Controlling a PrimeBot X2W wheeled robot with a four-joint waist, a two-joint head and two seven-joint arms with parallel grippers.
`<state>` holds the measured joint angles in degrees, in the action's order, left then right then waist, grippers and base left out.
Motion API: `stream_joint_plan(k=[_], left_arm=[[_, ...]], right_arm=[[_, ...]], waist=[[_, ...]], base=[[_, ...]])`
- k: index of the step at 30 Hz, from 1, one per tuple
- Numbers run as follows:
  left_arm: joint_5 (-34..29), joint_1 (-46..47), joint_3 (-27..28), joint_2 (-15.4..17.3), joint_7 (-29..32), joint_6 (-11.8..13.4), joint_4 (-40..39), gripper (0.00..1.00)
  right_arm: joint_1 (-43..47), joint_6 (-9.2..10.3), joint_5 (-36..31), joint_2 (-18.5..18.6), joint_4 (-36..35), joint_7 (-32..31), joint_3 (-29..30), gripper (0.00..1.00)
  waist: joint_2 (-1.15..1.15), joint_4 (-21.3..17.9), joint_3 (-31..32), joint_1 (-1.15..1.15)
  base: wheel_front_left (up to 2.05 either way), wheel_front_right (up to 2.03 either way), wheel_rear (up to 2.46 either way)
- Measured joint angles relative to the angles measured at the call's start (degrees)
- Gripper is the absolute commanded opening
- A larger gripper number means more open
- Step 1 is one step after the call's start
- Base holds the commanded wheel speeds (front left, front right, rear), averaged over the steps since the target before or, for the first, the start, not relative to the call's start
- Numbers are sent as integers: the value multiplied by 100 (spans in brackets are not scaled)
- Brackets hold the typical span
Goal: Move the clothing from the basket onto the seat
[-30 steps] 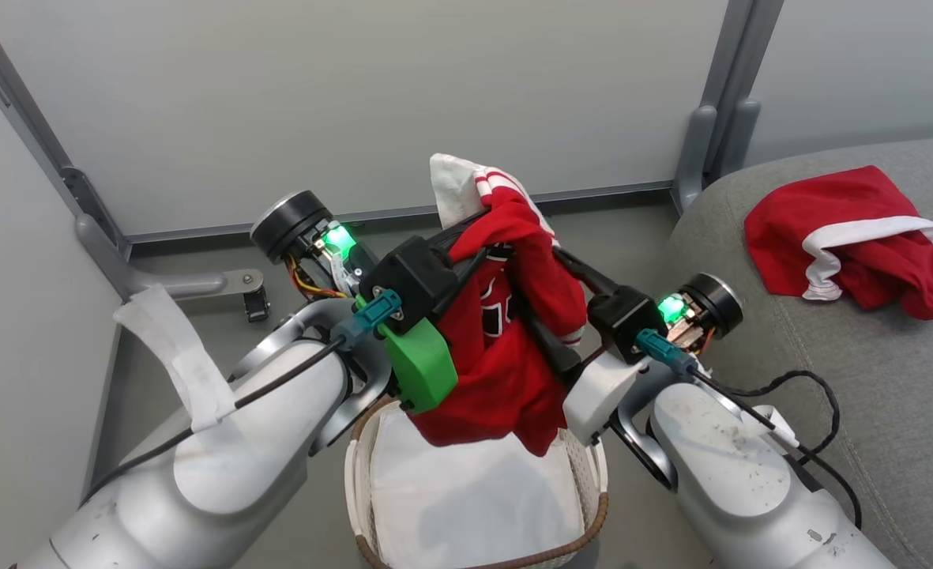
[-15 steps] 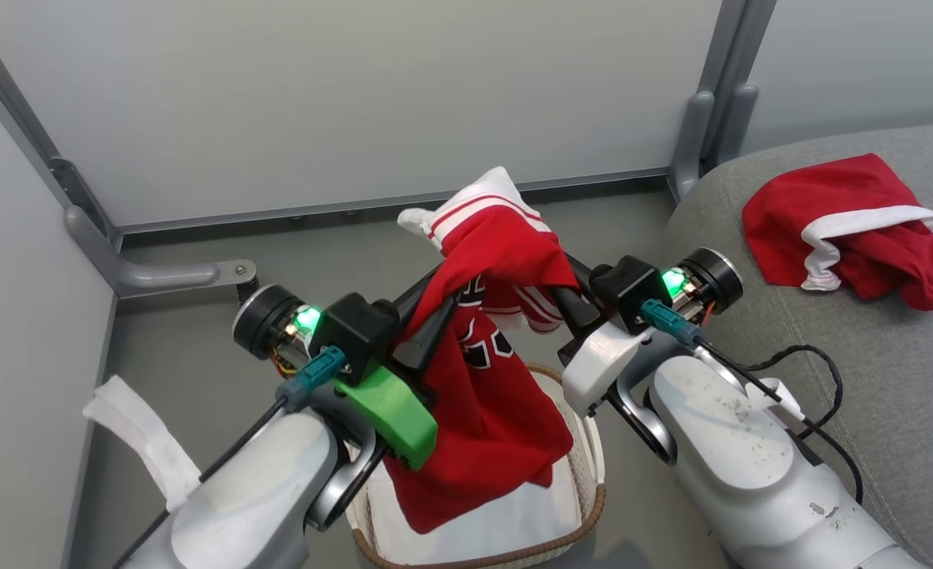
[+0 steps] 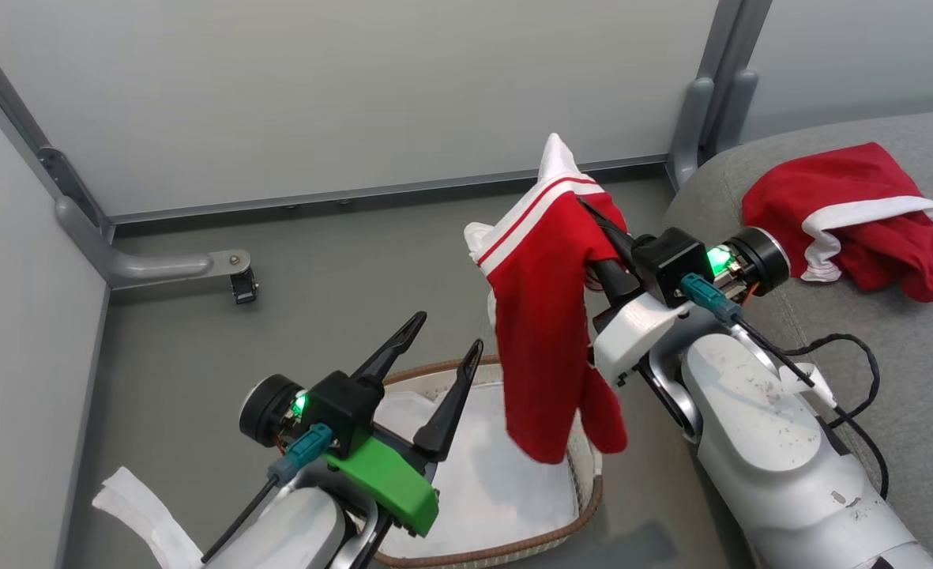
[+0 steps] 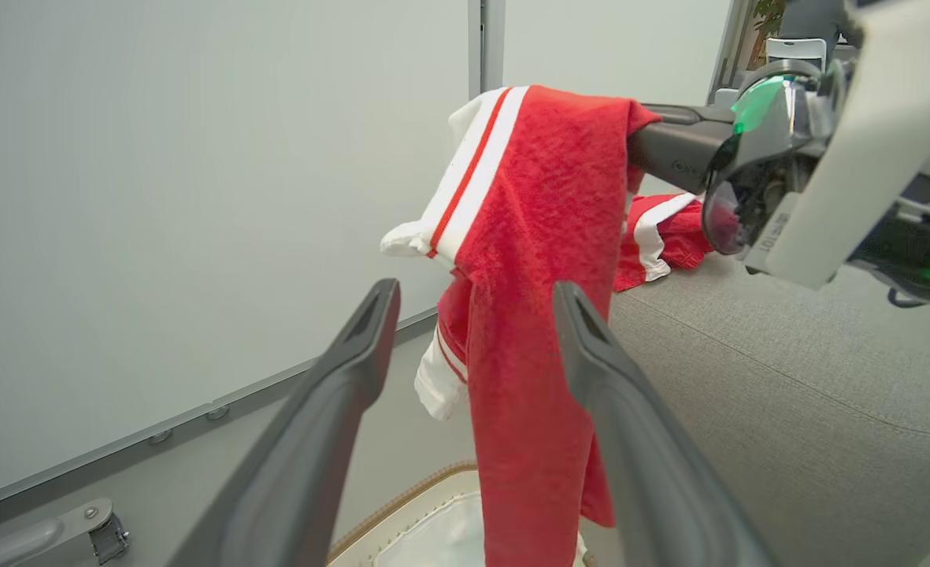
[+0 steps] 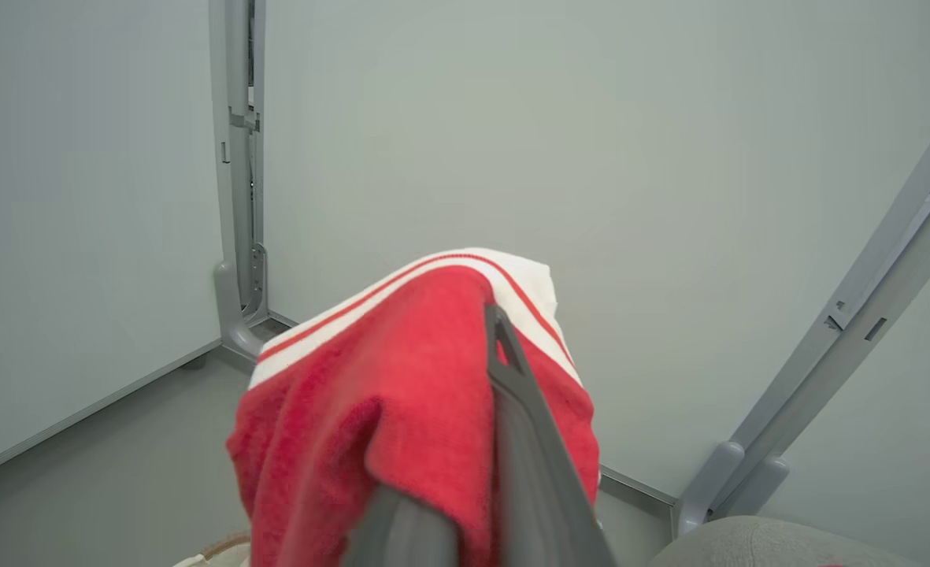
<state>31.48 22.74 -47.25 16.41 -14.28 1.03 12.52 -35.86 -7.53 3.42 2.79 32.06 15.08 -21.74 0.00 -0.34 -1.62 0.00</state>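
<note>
Seat [image 3: 932,411]: 1. The first garment [image 3: 853,213] lies on it, done.
Basket [image 3: 513,545]: 1, on the floor beside the seat, with a white liner [image 3: 482,466] inside and no red visible.
Second garment [image 3: 545,316]: hangs above the basket's right rim, not over the seat yet, clamped in the right gripper [image 3: 608,245].
Left gripper [image 3: 449,332]: fingers spread, empty, above the basket.
Left to do: carry it over and drop it. Garments 2, grippers 2.

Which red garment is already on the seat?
The crumpled garment with the broad white band, lying on the grey seat. The striped garment hangs from the shut right pincer above the basket.
</note>
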Motion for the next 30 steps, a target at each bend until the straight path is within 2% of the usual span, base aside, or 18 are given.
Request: stream_joint_plan(k=[12, 30], left_arm=[[-76, -333, 188, -156, -75, 24, -4, 100], [-590, -135, 335, -219, -86, -102, 77, 100]], right_arm=[[-2, 0, -312, -1, -94, 0, 525, 0], [-371, 0, -552, 200, -392, 0, 949, 0]], waist=[[0, -422, -145, 0], [0, -1728, -783, 0]], base=[[0, 0, 0], [0, 0, 0]])
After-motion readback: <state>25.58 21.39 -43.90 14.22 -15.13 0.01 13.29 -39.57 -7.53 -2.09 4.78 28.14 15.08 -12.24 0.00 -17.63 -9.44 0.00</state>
